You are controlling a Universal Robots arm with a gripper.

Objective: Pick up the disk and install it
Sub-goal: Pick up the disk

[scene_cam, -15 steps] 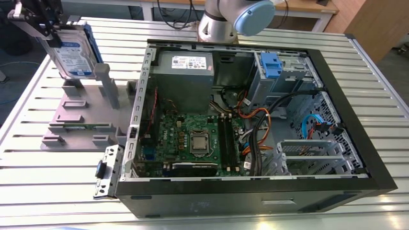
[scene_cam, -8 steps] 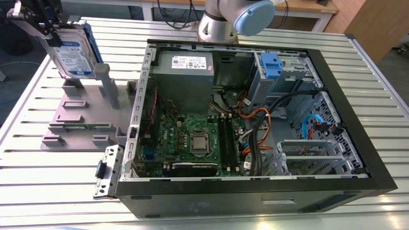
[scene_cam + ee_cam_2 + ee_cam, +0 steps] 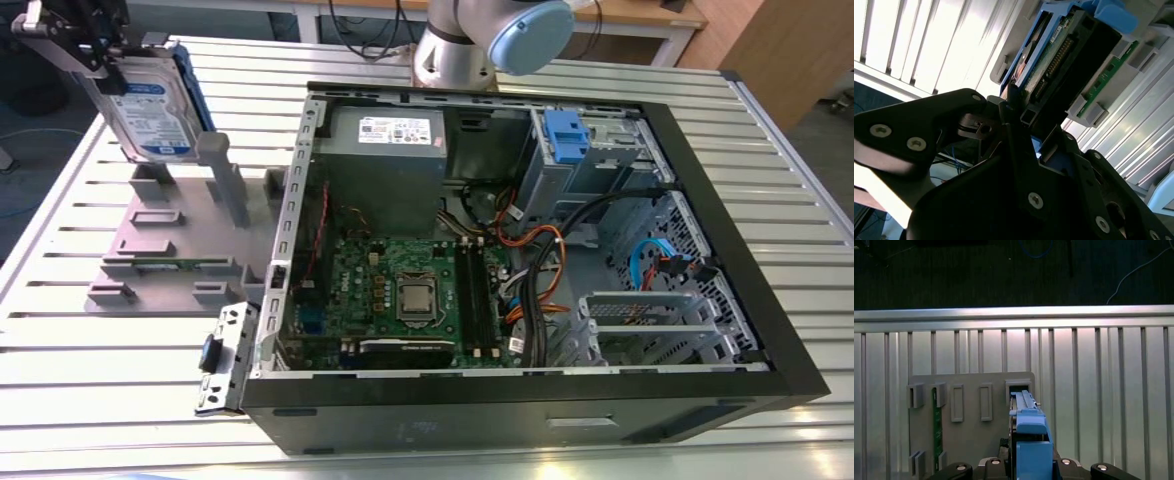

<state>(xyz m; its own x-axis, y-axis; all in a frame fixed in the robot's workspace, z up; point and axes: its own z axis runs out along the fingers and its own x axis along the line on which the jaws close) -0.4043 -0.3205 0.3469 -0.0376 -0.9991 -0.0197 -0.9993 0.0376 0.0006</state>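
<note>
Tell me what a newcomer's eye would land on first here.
The open computer case sits in the middle of the exterior view, its green motherboard bared. At that view's upper left, the gripper holds the disk upright over the grey stand.

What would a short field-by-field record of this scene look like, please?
pincer: shut on the disk
disk: upright, held above the grey stand, outside the computer case
grey stand: on the slatted table, to the exterior view's left of the case
computer case: open, motherboard exposed
drive cage: blue-tabbed, inside the case, near the power supply
</note>
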